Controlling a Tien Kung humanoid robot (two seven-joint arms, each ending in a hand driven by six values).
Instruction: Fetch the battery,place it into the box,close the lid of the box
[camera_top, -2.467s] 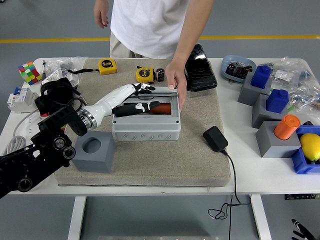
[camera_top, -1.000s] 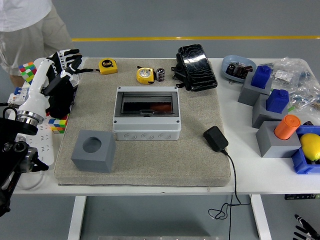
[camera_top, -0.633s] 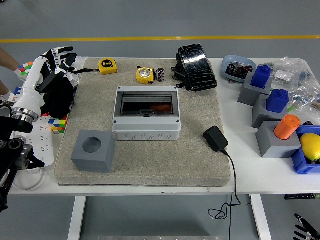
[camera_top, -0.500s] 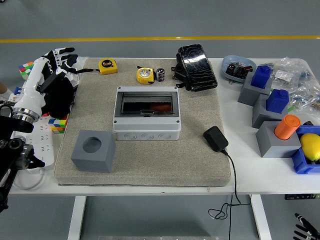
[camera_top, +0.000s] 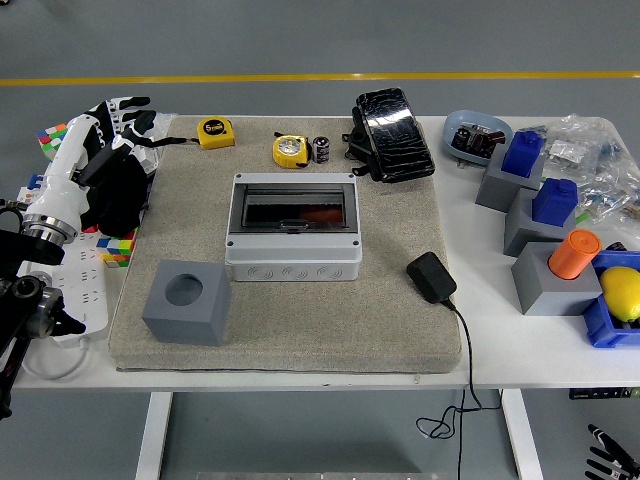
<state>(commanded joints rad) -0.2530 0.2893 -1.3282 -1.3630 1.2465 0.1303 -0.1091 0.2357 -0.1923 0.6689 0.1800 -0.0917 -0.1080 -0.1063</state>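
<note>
At far left, over the table edge beside a Rubik's cube (camera_top: 58, 145), left hand (camera_top: 118, 115) raised with fingers loosely spread, holding nothing; right hand partly in view at bottom right. At centre of the tan mat (camera_top: 290, 330), grey box (camera_top: 292, 226) sits with its smoky lid (camera_top: 292, 206) down and a reddish battery (camera_top: 318, 215) dimly visible inside, so fetch, placing and closing all look done, with nothing apparently left. Further right, no legible writing: marks on the two yellow tape measures (camera_top: 290, 150) too small to read.
</note>
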